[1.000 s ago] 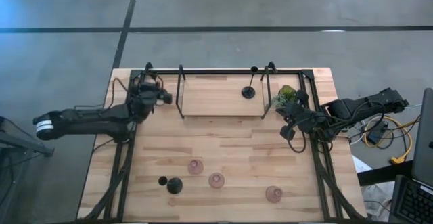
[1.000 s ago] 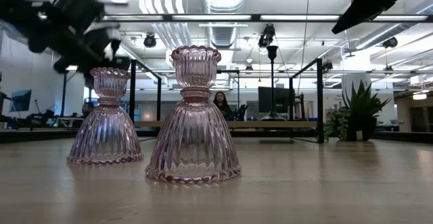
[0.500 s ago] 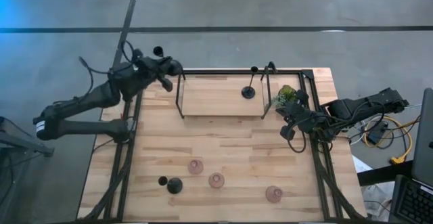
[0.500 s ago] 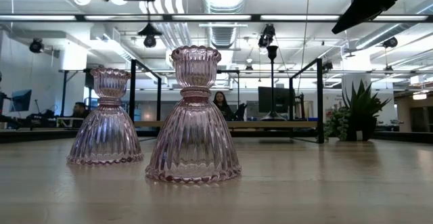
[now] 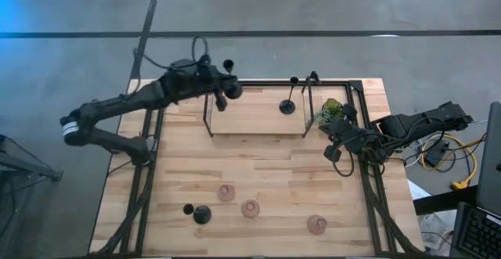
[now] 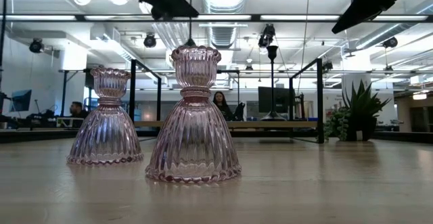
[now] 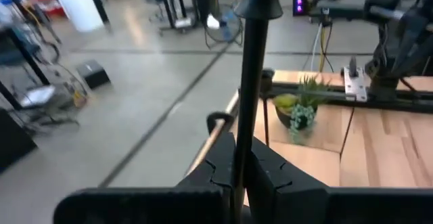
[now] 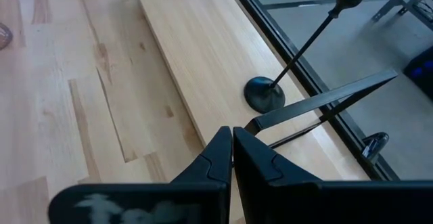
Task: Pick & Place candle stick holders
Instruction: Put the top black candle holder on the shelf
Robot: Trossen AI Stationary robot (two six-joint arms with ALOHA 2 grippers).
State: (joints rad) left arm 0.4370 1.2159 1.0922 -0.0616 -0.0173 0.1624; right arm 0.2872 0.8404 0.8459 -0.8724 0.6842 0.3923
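The left end effector (image 5: 227,87) is raised over the far left corner of the black rack frame (image 5: 208,106), its fingers (image 7: 215,166) clamped on the thin stem of a black candle stick holder (image 7: 250,82). In the left wrist view that stem rises straight up out of the closed fingers to the small cup at its top. From above, the held holder's cup shows just beyond the end effector, toward the table's far edge.

To the right of this end effector, on the raised wooden shelf (image 5: 250,112) inside the rack, a second black holder (image 5: 288,106) stands upright on its round base. Beyond it, near the rack's right end, sits the small green plant (image 5: 330,110).

Well in front of the left end effector, on the near part of the table (image 5: 180,173), stand three pink glass holders (image 5: 226,192), (image 5: 250,208) and (image 5: 316,224) in a loose row. A third black holder (image 5: 200,213) is just to their left. In the low view two of the pink ones (image 6: 193,119), (image 6: 105,119) loom large, upright and apart from each other.

The right end effector (image 5: 335,151) hangs at the table's right side, just in front of the plant. Its fingers (image 8: 226,153) are closed together with nothing between them. The shelf's black holder (image 8: 267,92) lies ahead of it.
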